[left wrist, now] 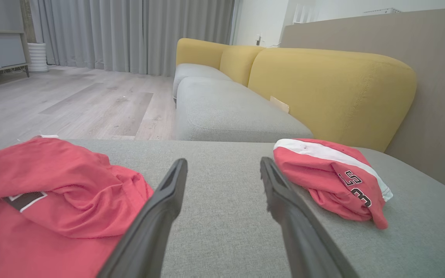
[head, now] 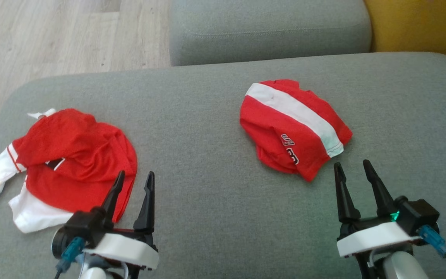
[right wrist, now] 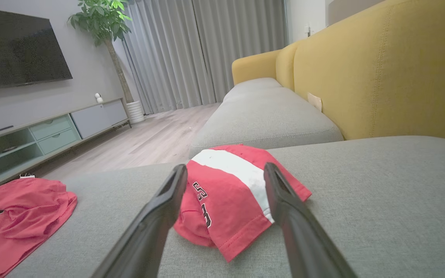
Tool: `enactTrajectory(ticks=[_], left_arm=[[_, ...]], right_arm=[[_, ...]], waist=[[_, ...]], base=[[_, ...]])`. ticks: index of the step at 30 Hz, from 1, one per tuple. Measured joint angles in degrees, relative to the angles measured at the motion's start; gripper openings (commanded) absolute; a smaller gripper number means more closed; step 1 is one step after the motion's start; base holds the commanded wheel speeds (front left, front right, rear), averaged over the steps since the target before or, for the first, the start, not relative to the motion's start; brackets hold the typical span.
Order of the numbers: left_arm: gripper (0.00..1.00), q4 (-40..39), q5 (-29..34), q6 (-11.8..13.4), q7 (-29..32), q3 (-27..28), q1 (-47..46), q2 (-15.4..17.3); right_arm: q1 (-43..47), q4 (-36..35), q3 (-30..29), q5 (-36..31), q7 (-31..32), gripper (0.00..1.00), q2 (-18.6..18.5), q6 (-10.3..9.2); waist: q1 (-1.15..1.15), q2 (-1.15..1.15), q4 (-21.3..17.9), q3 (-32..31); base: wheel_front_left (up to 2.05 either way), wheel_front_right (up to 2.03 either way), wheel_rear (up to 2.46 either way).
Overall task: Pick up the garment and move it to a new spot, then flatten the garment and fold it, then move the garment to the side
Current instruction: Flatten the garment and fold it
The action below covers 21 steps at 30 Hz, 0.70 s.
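Note:
A crumpled red and white garment (head: pixel 72 155) lies at the left of the grey sofa seat (head: pixel 207 116), a white sleeve spilling toward the seat's left edge. My left gripper (head: pixel 136 173) hovers open just right of its near edge, holding nothing. In the left wrist view that crumpled garment (left wrist: pixel 52 185) lies left of the open fingers (left wrist: pixel 160 208). A second red garment (head: pixel 289 128) with a white stripe and numerals lies bunched at the right. My right gripper (head: pixel 351 162) stands open just short of its near edge; the right wrist view shows this garment (right wrist: pixel 230 185) ahead between the spread fingers.
Another grey seat cushion (head: pixel 269 31) adjoins the far edge, with a yellow backrest (head: pixel 420 23) at the far right. Wooden floor (head: pixel 52 38) lies beyond the seat's left and far-left edges. Bare grey cushion separates the two garments.

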Motion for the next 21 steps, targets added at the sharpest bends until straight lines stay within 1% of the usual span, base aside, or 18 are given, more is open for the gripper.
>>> enactTrajectory(ticks=[4, 8, 16, 21], left_arm=[[1.00, 0.2, 0.1, -0.6, 0.0, -0.1, -0.1, -0.1], [1.00, 0.3, 0.4, -0.9, 0.0, -0.2, -0.5, -0.1], [1.00, 0.5, 0.4, -1.1, 0.0, -1.6, -4.3, -0.3], [1.00, 0.7, 0.3, -1.0, 0.0, -2.5, -6.2, -0.4]], right_arm=[[-0.1, 0.9, 0.0, -1.3, 0.0, 1.00, 0.0, 0.00], [-1.1, 3.5, -1.2, -3.3, 0.0, 1.00, 0.0, 0.00], [-11.3, 12.6, -5.6, -7.0, 0.0, 1.00, 0.0, 0.00], [-15.0, 20.0, -8.6, -8.1, 0.0, 1.00, 0.0, 0.00]], waist=[[0.00, 0.00, 0.7, 0.9], [0.00, 0.00, 1.6, 2.6], [0.00, 0.00, 4.0, 7.4], [0.00, 0.00, 5.9, 9.6]], base=[[0.00, 0.00, 0.00], [0.00, 0.00, 0.00], [0.00, 0.00, 0.00], [0.00, 0.00, 0.00]])
